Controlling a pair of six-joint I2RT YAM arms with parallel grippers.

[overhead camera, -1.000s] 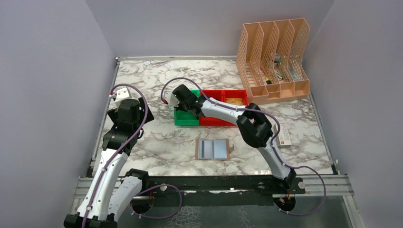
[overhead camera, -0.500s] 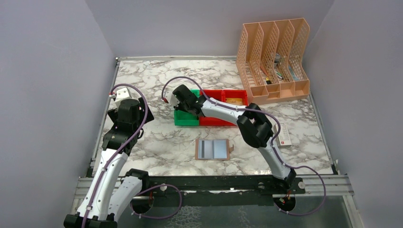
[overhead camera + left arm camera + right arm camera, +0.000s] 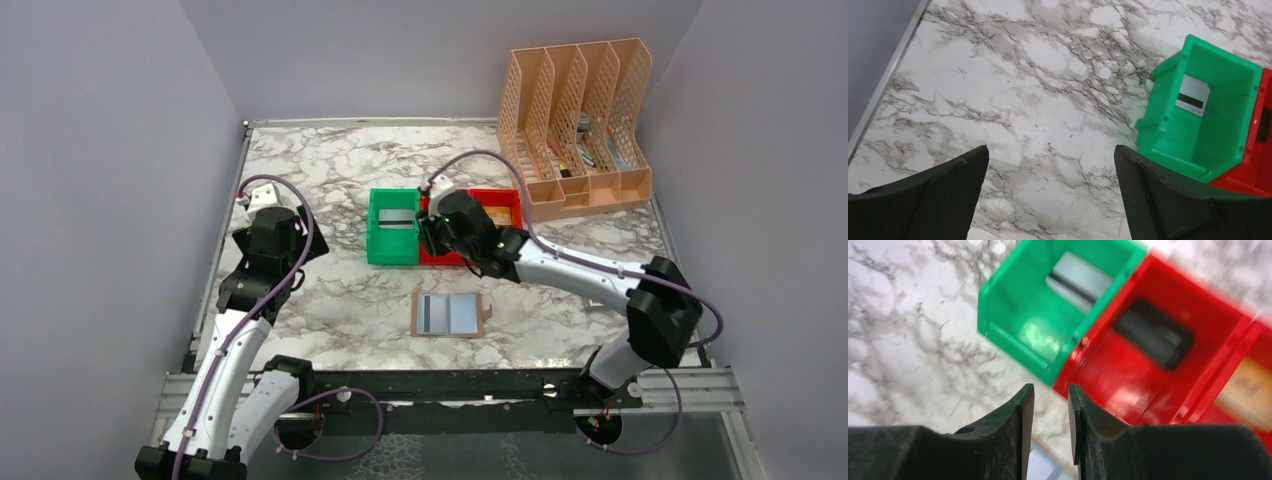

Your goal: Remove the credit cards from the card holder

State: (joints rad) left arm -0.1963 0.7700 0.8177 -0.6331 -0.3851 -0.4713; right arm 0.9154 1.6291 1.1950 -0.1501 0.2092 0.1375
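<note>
The card holder (image 3: 447,314) lies open and flat on the marble in front of the bins, with a grey, dark-striped credit card (image 3: 428,314) in its left pocket. A silver card (image 3: 397,218) lies in the green bin (image 3: 380,245), a black card (image 3: 1154,340) in the red bin (image 3: 1128,385), and a gold card (image 3: 492,212) in the adjoining red compartment. My right gripper (image 3: 1050,390) hovers above the red bin's near edge, between bins and holder, its jaws a narrow gap apart and empty. My left gripper (image 3: 1050,155) hangs wide open over bare marble left of the green bin.
A peach mesh file organiser (image 3: 580,120) stands at the back right. Grey walls close the table on three sides, with a metal rail (image 3: 888,80) along the left edge. The right arm (image 3: 590,270) stretches across the table's right half.
My right arm has swung back from over the green bin toward the red bin and the holder. The silver card now shows uncovered in the green bin. The left arm barely moved.
</note>
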